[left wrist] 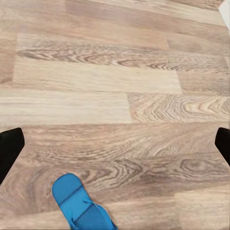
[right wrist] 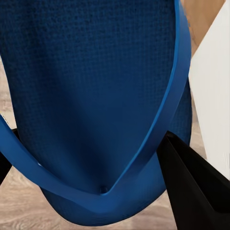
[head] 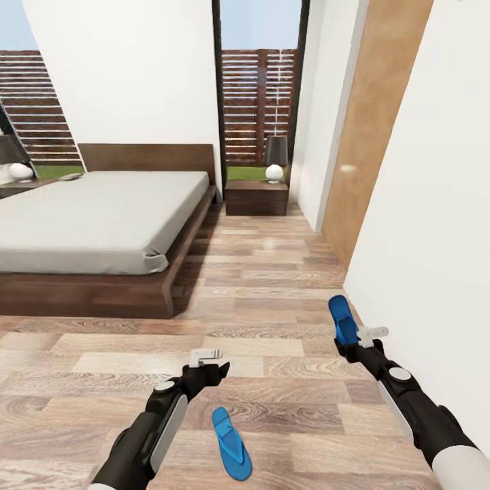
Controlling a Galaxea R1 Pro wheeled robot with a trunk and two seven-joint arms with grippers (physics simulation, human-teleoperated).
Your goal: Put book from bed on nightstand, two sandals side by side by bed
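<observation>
My right gripper is shut on one bright blue sandal and holds it off the floor, close to the white wall on the right. In the right wrist view this sandal hangs between the dark fingers, with its strap showing. The other sandal lies flat on the plank floor between my arms. My left gripper hovers open just beyond it, and its wrist view shows the sandal below the spread gripper. The bed stands at the far left. A nightstand is beside its headboard. A small pale flat thing by the headboard is too small to identify.
A dark lamp stands on the nightstand. A second nightstand with a lamp sits at the bed's far side. A brown wood panel and a white wall run close along my right. Plank floor stretches between the bed and the wall.
</observation>
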